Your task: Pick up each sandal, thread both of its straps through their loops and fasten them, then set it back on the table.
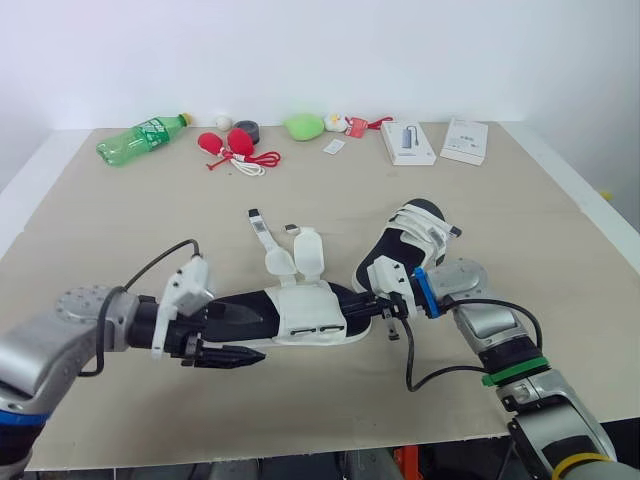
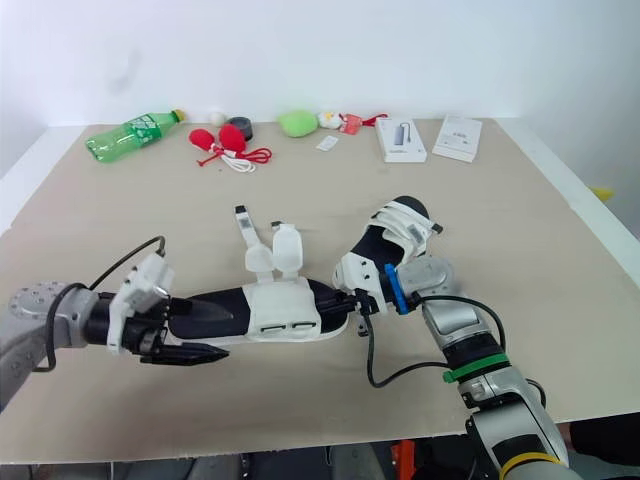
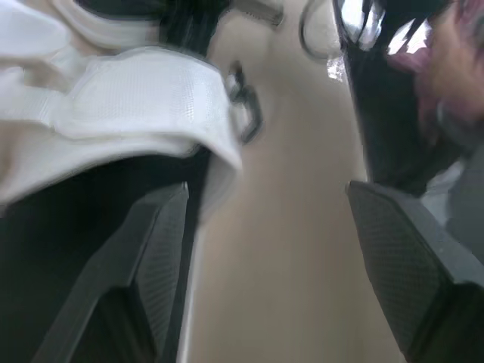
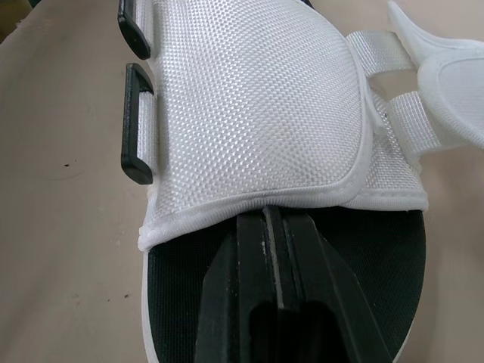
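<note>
A black-soled sandal [image 1: 300, 312] with a white upper lies flat mid-table. Its two straps [image 1: 295, 250] are undone and stick out toward the far side. Two black loops [image 4: 136, 144] sit on its near side. My left gripper [image 3: 276, 257] is open at the heel end, one finger [image 3: 151, 249] over the black footbed and the other beside the sole. At the opposite end my right gripper [image 4: 276, 227] is shut, its tips tucked under the edge of the white upper [image 4: 249, 98]. A second sandal [image 1: 408, 245] with its straps closed lies tilted just beyond my right gripper.
Along the far edge lie a green bottle [image 1: 140, 138], red items with a cable [image 1: 235, 148], a green plush [image 1: 304, 125] and two white boxes [image 1: 408, 142] [image 1: 464, 140]. The table's near edge [image 1: 300, 455] runs close behind my arms.
</note>
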`<state>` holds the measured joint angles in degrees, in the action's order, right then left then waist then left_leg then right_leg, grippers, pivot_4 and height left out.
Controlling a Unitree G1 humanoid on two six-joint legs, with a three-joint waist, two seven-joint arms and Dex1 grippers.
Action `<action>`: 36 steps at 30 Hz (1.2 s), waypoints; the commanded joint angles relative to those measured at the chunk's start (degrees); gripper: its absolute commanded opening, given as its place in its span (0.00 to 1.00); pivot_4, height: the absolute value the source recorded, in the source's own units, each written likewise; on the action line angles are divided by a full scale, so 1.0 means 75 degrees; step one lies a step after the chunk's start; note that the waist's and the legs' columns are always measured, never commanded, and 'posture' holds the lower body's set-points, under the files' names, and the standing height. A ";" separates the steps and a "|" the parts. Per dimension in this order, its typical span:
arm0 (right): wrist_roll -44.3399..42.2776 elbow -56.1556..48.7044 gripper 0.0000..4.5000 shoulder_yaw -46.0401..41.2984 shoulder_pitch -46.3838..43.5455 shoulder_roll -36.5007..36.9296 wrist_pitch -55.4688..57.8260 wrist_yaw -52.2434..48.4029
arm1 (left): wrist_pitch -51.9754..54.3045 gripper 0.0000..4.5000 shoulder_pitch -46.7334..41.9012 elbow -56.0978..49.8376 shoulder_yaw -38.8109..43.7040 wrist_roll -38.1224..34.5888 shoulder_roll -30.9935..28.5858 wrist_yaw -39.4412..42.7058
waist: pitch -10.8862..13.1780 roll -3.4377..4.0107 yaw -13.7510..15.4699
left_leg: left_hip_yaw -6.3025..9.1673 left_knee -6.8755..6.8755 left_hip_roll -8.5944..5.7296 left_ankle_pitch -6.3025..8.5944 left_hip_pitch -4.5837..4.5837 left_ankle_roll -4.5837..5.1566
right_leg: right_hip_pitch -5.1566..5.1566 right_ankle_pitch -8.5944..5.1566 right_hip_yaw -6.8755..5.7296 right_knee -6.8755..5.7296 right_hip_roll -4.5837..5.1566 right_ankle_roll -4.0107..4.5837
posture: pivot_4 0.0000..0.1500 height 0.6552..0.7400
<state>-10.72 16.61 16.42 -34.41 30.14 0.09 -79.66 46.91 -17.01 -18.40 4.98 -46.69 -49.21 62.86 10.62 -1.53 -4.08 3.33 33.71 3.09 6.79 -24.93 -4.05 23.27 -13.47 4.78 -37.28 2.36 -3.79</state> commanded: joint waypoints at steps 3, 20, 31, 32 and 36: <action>0.0212 0.0016 0.00 0.0096 -0.0006 0.0005 0.0083 0.0048 | 0.0923 0.76 -0.1353 0.1774 0.0760 -0.0263 0.1102 -0.1939 | -0.0010 -0.0019 -0.0006 | 0.0006 0.0003 0.0000 -0.0012 -0.0002 0.0007 | -0.0007 0.0007 -0.0001 0.0000 -0.0006 0.0001 | 1.00 1.00; 0.0182 -0.0189 0.00 0.0068 -0.0009 0.0073 0.0114 0.0065 | 0.2322 0.76 -0.3328 0.5449 0.0654 0.0225 0.2717 -0.3124 | -0.0013 -0.0024 -0.0008 | 0.0015 -0.0006 -0.0004 -0.0015 -0.0011 -0.0002 | -0.0003 0.0021 0.0003 0.0000 -0.0017 -0.0017 | 1.00 1.00; 0.0190 -0.0402 0.00 0.0071 0.0092 0.0171 0.0128 0.0129 | 0.1470 0.76 -0.4951 0.8761 0.1068 0.0982 0.3330 -0.3081 | -0.0013 -0.0024 -0.0014 | 0.0018 -0.0008 -0.0010 -0.0017 -0.0018 -0.0007 | 0.0002 0.0041 0.0004 0.0002 -0.0016 -0.0057 | 1.00 1.00; 0.0189 -0.0424 0.00 0.0070 0.0109 0.0183 0.0126 0.0135 | 0.1304 0.76 -0.5093 0.9087 0.1117 0.1069 0.3360 -0.3075 | -0.0013 -0.0024 -0.0011 | 0.0019 -0.0008 -0.0010 -0.0017 -0.0018 -0.0007 | 0.0001 0.0041 0.0002 0.0002 -0.0016 -0.0057 | 1.00 1.00; 0.0189 -0.0495 0.00 0.0065 0.0177 0.0243 0.0111 0.0169 | 0.0667 0.76 -0.5568 1.0009 0.1127 0.1452 0.3495 -0.2967 | -0.0013 -0.0024 -0.0012 | 0.0019 -0.0008 -0.0013 -0.0019 -0.0017 -0.0010 | -0.0001 0.0041 0.0002 0.0003 -0.0011 -0.0056 | 1.00 1.00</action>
<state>-10.25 13.70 17.10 -33.79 31.00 0.89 -78.43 53.78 -57.45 54.88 12.77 -37.31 -23.10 40.16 10.52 -1.71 -4.17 3.47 33.65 2.98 6.64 -25.06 -4.14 23.26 -13.16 4.80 -37.26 2.28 -4.21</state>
